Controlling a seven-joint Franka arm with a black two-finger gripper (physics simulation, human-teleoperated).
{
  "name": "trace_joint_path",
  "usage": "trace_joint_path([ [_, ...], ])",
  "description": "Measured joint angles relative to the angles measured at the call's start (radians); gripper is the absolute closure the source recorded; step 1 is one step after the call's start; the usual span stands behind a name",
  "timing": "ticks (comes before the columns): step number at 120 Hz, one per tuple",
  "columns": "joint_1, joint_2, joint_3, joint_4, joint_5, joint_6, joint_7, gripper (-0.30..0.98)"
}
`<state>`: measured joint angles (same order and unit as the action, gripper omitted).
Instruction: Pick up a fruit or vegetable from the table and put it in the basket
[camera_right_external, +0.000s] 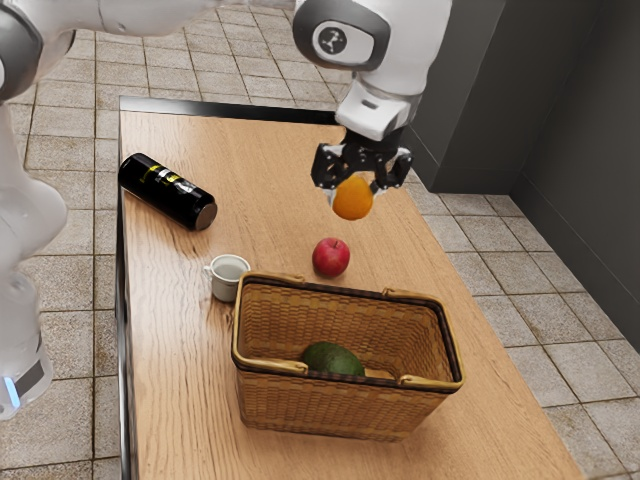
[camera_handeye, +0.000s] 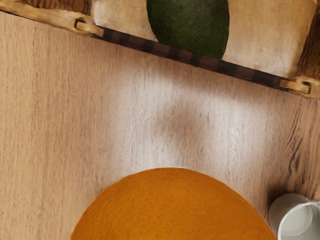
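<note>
My gripper (camera_right_external: 352, 192) is shut on an orange (camera_right_external: 353, 199) and holds it up above the table, on the far side of the red apple (camera_right_external: 331, 257). In the wrist view the orange (camera_handeye: 172, 207) looms large at the lower edge. The wicker basket (camera_right_external: 340, 410) stands on the table, nearer the camera than the apple in the exterior view, with a green avocado (camera_right_external: 333, 359) inside. The wrist view also has the avocado (camera_handeye: 190, 25) and the basket's dark rim (camera_handeye: 195, 59).
A white mug (camera_right_external: 228, 278) stands close beside the basket's corner in the exterior view. A black bottle (camera_right_external: 167, 191) lies on its side by the table's edge at the exterior view's left. The wooden table (camera_right_external: 270, 170) extends around them.
</note>
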<state>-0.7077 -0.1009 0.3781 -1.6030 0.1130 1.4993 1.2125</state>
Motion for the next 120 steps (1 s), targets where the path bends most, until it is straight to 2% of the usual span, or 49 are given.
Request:
trace_joint_path([
  [28, -0.186, 0.047, -0.003, -0.002, 0.005, -0.02, -0.089, 0.41],
  [59, -0.277, 0.113, -0.006, -0.003, -0.006, -0.007, -0.162, 0.41],
  [74, -0.304, 0.135, -0.006, -0.001, -0.005, -0.013, -0.183, 0.18],
  [94, -0.255, 0.139, -0.002, 0.0, -0.006, -0.019, -0.204, 0.05],
  [111, -0.273, 0.075, 0.106, 0.014, -0.003, -0.021, -0.2, 0.02],
  [120, -0.288, 0.026, 0.194, 0.054, 0.005, -0.01, -0.194, 0.01],
])
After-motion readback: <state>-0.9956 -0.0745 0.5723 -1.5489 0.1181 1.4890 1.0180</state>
